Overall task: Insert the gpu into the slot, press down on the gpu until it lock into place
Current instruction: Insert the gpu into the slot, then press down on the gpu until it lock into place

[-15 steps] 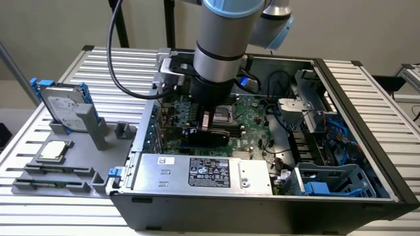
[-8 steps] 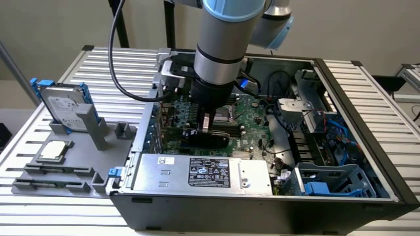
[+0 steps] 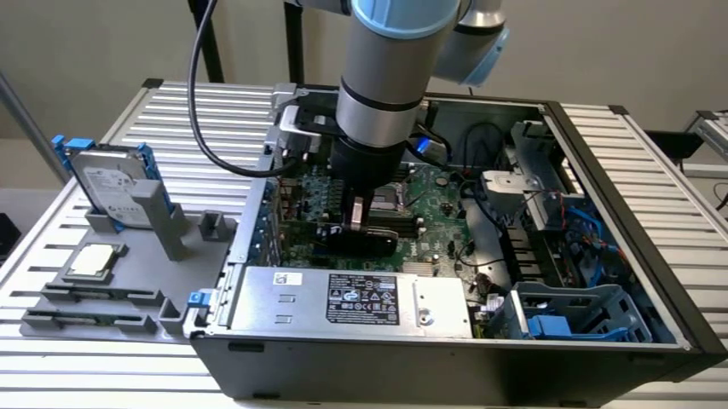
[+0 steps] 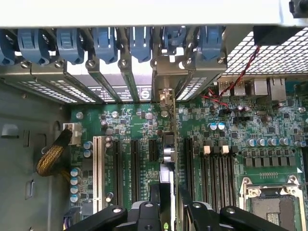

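little legible text on any label

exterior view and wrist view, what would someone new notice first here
The robot arm reaches straight down into the open computer case, its gripper low over the green motherboard. In the wrist view the gpu stands on edge between the fingers, running up toward the row of blue bracket clips. On the exterior view's left, a grey hard drive with blue rails stands upright in a holder on the table.

Matt green circuit board (image 4: 130,120), glossy blue plastic clips (image 4: 103,41), silver metal bracket (image 4: 166,72).
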`<state>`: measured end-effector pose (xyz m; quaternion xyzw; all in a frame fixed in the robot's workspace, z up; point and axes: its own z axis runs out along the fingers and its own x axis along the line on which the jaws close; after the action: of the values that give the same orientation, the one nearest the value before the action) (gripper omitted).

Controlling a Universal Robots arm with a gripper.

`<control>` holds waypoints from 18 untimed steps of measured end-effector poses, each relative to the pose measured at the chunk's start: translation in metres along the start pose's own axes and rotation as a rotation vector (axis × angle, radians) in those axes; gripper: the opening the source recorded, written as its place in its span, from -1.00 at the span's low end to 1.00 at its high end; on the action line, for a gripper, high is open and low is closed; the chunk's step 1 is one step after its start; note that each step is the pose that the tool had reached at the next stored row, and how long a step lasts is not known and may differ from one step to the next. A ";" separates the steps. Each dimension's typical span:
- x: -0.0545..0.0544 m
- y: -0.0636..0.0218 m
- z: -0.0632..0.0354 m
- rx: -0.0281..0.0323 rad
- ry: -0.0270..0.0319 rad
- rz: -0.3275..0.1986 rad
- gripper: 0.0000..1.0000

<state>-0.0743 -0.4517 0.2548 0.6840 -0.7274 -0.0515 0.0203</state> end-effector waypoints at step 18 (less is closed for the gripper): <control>-0.002 0.0051 -0.0500 -0.0006 -0.0011 0.000 -0.33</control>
<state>-0.0742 -0.4519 0.3051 0.6841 -0.7273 -0.0521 0.0201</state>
